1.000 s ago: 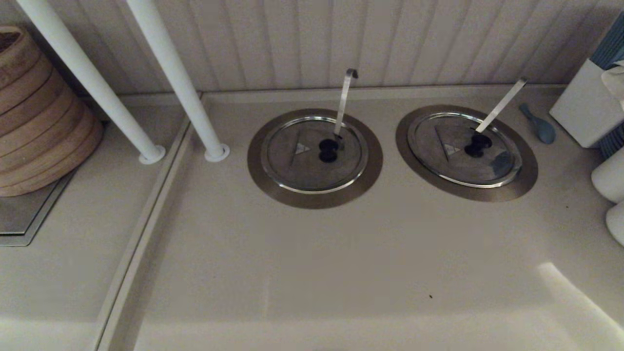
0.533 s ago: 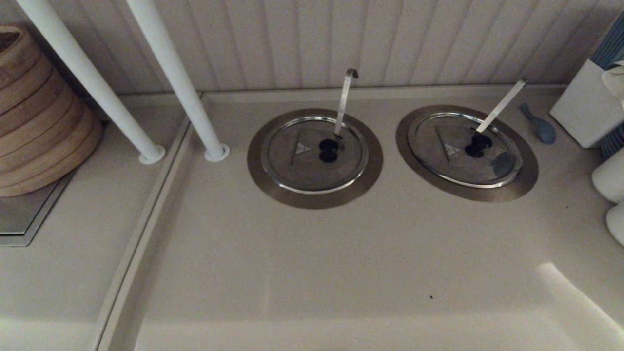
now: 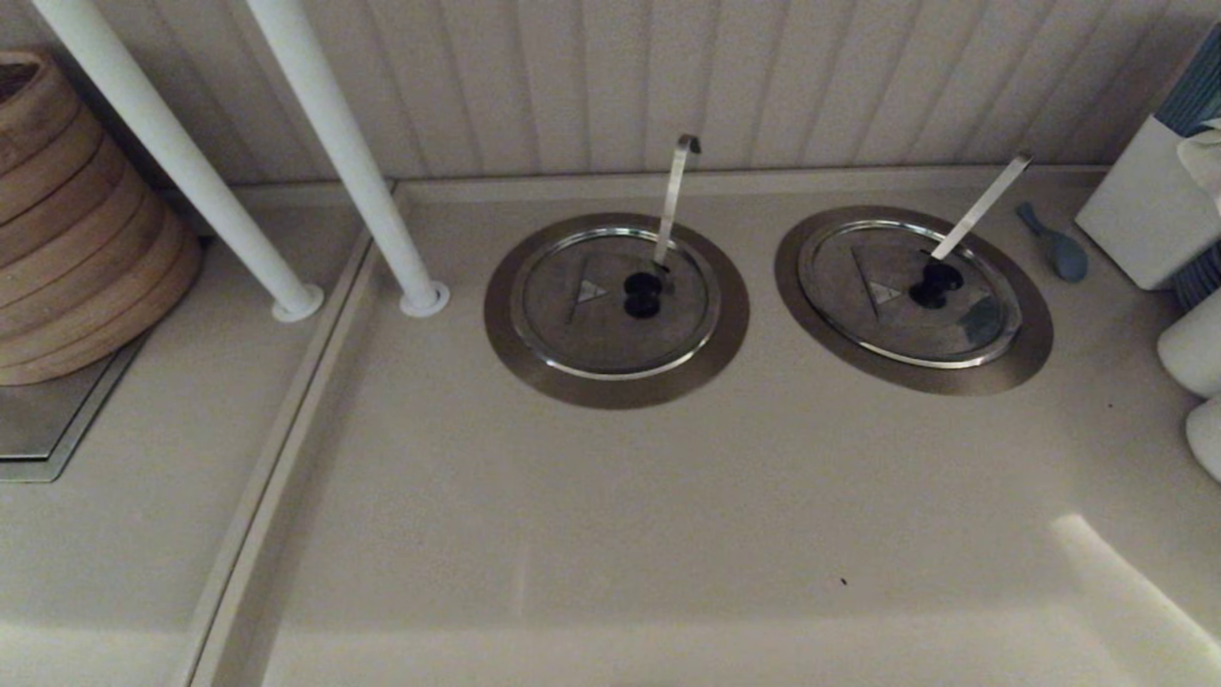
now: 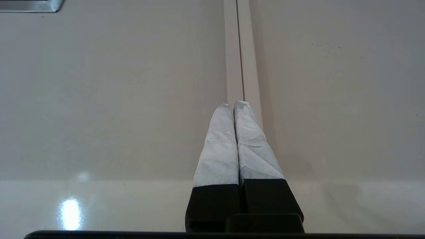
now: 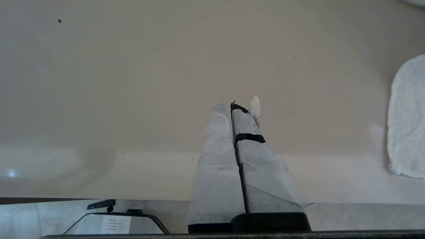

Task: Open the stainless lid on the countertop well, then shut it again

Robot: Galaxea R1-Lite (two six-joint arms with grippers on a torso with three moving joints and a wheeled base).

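The stainless lid [image 3: 906,291] lay flat and shut over the countertop well [image 3: 1035,339], the right-hand one of two, near the counter's back edge and towards its right end. A black double knob [image 3: 935,283] sat at its middle with a small triangle mark [image 3: 884,293] beside it, and a straight handle [image 3: 983,205] slanted up out of it towards the back right corner. A wide brushed ring framed the lid all round.

Beside it, nearer the middle of the back edge, the twin lid [image 3: 596,305] covered its own ringed well [image 3: 610,389], with an upright handle [image 3: 673,196] ending in a hooked tip. A small blue spoon-like thing [image 3: 1054,246] lay on the counter just right of the task well's ring, and a white box [image 3: 1140,210] stood by the back right corner. Two white poles [image 3: 334,157] came down to the counter left of the twin well, and a stack of bamboo steamers [image 3: 76,239] stood at the far left.

Neither arm showed from the head camera. The left gripper [image 4: 234,105] hung over the counter's raised seam [image 4: 239,49], near the front edge, its wrapped fingers [image 4: 219,146] pressed together on nothing. The right gripper [image 5: 229,108] hung over bare counter near the front edge, fingers [image 5: 217,156] likewise clenched and empty, with a white towel [image 5: 408,119] lying off to one side.
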